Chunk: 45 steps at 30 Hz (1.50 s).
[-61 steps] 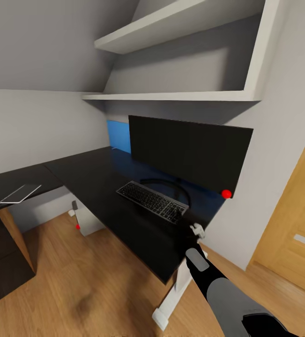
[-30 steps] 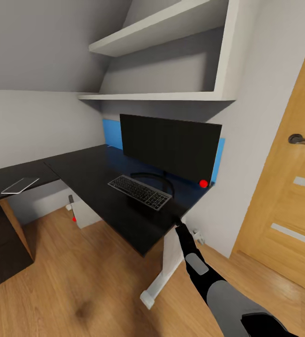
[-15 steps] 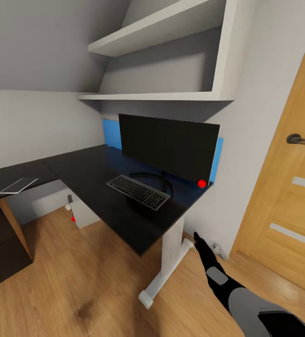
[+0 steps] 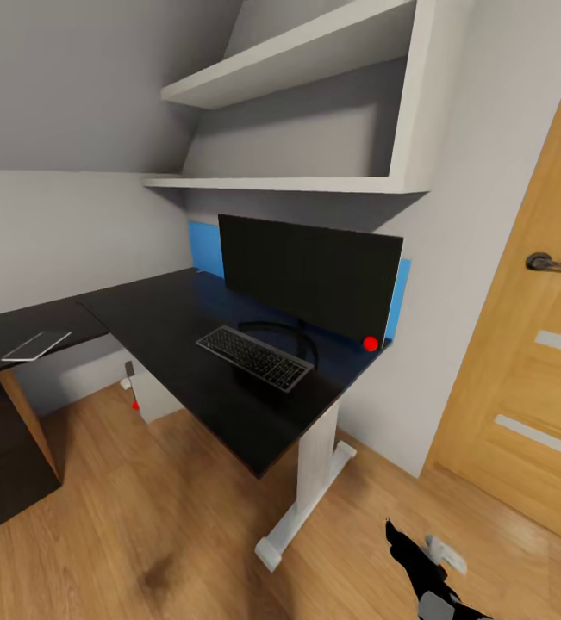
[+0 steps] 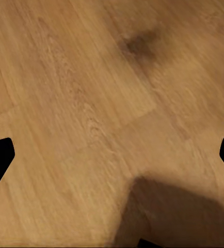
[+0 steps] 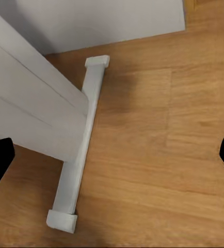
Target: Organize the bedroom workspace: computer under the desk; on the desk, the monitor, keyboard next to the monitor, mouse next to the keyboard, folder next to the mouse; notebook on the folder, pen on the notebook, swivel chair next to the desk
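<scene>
Black hands over wooden floor, desk already carrying screen and keys.
Right hand (image 4: 394, 532) hangs low above the floor (image 4: 142, 534) near the desk's white leg (image 4: 306, 491); both hands' fingers spread wide, holding nothing. The monitor (image 4: 310, 274) stands at the desk's (image 4: 185, 344) back edge, the keyboard (image 4: 254, 357) just before it. The computer (image 4: 146, 398) sits beneath. White shelves (image 4: 297, 120) hang above; a wooden door (image 4: 530, 362) stands alongside.

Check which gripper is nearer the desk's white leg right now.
Right. The right gripper looks down at the white leg and its foot bar on the wooden floor. The left gripper faces bare floor, no leg in its view.
</scene>
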{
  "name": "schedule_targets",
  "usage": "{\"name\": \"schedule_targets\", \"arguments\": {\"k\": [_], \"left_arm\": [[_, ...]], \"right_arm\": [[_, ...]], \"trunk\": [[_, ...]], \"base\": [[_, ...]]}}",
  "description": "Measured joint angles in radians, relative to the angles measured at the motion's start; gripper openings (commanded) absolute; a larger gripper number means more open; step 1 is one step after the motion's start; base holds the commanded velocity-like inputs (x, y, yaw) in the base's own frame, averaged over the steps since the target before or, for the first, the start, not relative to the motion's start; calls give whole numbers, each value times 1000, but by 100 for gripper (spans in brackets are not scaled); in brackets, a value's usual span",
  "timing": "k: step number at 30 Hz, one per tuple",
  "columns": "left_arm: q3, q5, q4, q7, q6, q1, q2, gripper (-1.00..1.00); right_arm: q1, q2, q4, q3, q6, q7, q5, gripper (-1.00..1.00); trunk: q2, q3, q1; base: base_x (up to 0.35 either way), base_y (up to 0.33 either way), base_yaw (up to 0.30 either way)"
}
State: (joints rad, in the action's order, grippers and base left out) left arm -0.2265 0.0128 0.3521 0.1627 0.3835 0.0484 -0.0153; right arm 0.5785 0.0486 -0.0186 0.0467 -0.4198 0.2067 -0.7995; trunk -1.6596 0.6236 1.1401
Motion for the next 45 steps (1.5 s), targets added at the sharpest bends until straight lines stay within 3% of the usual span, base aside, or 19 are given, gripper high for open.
{"name": "schedule_targets", "arguments": {"k": [2, 5, 7, 9, 11, 12, 13, 15, 19, 23, 29, 37, 39, 40, 41, 45], "left_arm": [[1, 0, -5, -3, -76, 0, 2, 100], [2, 0, -5, -4, -129, 0, 3, 100], [2, -1, -5, -5, -146, 0, 5, 100], [2, -1, -5, -6, -149, 0, 5, 100], [3, -2, -5, -6, -144, 0, 6, 100], [5, -3, -5, -6, -132, 0, 6, 100], [5, -3, -5, -6, -131, 0, 6, 100], [5, -3, -5, -6, -130, 0, 6, 100], [5, -4, -6, -6, -130, 0, 5, 100], [5, -5, -6, -6, -129, 0, 6, 100], [6, -6, -6, -6, -130, 0, 6, 100], [7, -5, -7, -6, -133, 0, 4, 100], [7, -5, -8, -6, -133, 0, 4, 100], [7, -5, -8, -6, -134, 0, 4, 100], [7, -5, -8, -6, -134, 0, 4, 100], [7, -6, -8, -6, -132, 0, 5, 100]], "right_arm": [[-41, -1, 0, 3, -14, -4, 21, 100], [-58, -2, -1, 6, -72, -7, 59, 100], [-68, -5, -2, 8, -137, -8, 72, 100], [-70, -13, -2, 8, -154, -9, 75, 100], [-72, -27, -1, 8, -174, -10, 77, 100], [-78, -53, 0, 13, -256, -31, 100, 100], [-82, -58, 0, 10, -268, -40, 117, 100], [-86, -61, 0, 11, -274, -48, 146, 100], [-92, -67, -1, 12, -282, -94, 268, 100], [-93, -65, -2, 10, -283, -130, 330, 100], [-93, -64, -2, 9, -285, -138, 340, 100], [-94, -70, -2, 12, -288, -143, 357, 100], [-95, -72, -2, 12, -288, -143, 371, 100], [-98, -75, -2, 14, -288, -144, 434, 100], [-99, -76, -2, 12, -288, -151, 455, 100], [-99, -79, -2, 13, -288, -180, 487, 100]], "trunk": [[14, -6, -8], [35, -16, -19], [49, -22, -27], [63, -28, -35], [63, -28, -35], [63, -28, -35], [63, -28, -35], [63, -28, -35], [63, -28, -35], [63, -27, -35], [63, -27, -35], [63, -27, -34], [63, -27, -34], [63, -27, -34], [63, -27, -34], [63, -27, -34]], "base": [[0, 0, 0], [0, 0, 0], [0, 0, 0], [0, 0, 3], [0, 0, 158], [0, 0, 271], [0, 0, 274], [0, 0, 279], [0, 0, 215], [0, 0, 53], [0, 0, 8], [-194, -130, 247], [-261, -191, 285], [-263, -188, 287], [-260, -181, 287], [-179, -104, 287]]}}
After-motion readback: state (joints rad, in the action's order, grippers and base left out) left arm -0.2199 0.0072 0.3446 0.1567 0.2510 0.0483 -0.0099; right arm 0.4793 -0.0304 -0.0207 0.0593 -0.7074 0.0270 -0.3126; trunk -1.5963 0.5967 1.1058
